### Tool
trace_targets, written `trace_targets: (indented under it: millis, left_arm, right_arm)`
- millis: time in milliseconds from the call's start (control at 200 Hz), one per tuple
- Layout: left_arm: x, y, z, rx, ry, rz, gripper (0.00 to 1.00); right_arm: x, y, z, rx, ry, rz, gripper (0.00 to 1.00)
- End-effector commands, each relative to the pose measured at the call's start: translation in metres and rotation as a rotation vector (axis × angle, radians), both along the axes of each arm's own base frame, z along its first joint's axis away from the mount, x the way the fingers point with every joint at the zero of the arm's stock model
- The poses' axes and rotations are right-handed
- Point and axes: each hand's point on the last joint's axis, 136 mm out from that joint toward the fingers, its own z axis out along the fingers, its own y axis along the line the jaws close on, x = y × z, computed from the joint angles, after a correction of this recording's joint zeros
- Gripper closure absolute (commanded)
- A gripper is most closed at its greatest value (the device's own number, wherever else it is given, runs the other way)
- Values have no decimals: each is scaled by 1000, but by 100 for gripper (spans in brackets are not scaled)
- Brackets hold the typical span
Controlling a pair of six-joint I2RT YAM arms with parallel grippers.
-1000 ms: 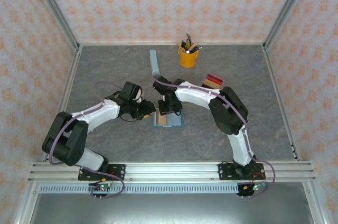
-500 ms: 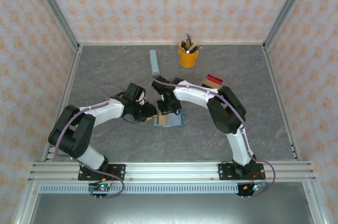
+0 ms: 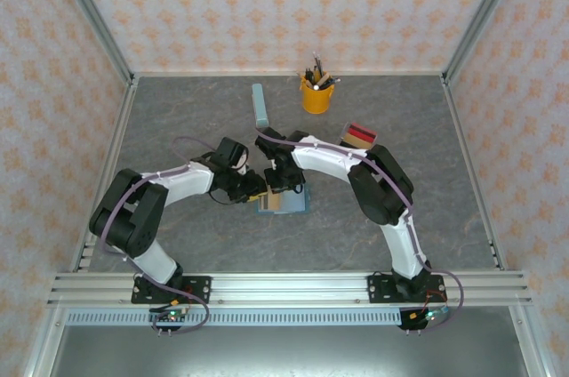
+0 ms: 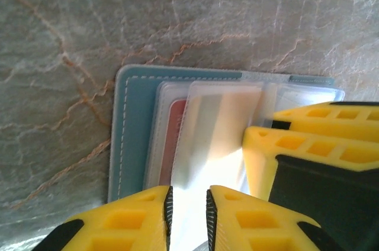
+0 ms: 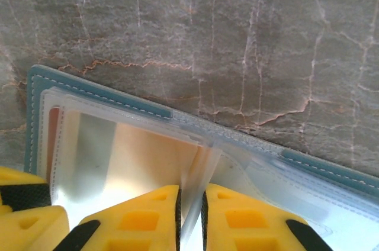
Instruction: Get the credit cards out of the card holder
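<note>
The grey marbled tabletop (image 3: 178,119) carries the card holder (image 3: 295,204) near its middle, between the two arms. The holder lies open and flat, teal border up, with its clear plastic sleeves fanned across it.

Well apart from it, toward the right, lies a small stack (image 3: 359,135) in red, tan and dark. It looks like credit cards already out of the holder, so the job seems partly done.

The left end effector (image 4: 188,218) stands at the holder's left side with its jaws nearly together over a glossy clear sleeve (image 4: 219,132). Glare fills the narrow gap, so I cannot tell whether it pinches anything.

The right end effector (image 5: 190,215) has its jaws drawn close on the raised edge of a sleeve leaf (image 5: 198,168) and holds it between them.

Cards remain inside. A tan card (image 5: 142,156) shows through the plastic in the right wrist view, and a red card (image 4: 176,138) sits in a sleeve near the holder's left edge. At least these two are left to draw out, and neither is gripped by itself yet.
</note>
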Motion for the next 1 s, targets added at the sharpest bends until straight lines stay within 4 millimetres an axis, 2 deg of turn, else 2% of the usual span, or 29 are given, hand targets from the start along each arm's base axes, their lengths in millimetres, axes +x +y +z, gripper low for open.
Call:
trace_targets:
  millis: [0, 395, 721, 996]
  left_arm:
    - [3, 4, -3, 57, -20, -22, 72]
    - [4, 3, -5, 72, -38, -64, 72]
    - [-7, 1, -14, 109, -1, -134, 72]
    - [-7, -4, -7, 94, -8, -183, 74]
  right_arm:
    - [-8, -15, -19, -76, 49, -8, 83]
    - [-10, -16, -20, -70, 57, -12, 83]
    - [-11, -16, -20, -62, 64, -14, 84]
    - [-13, -16, -22, -40, 78, -28, 86]
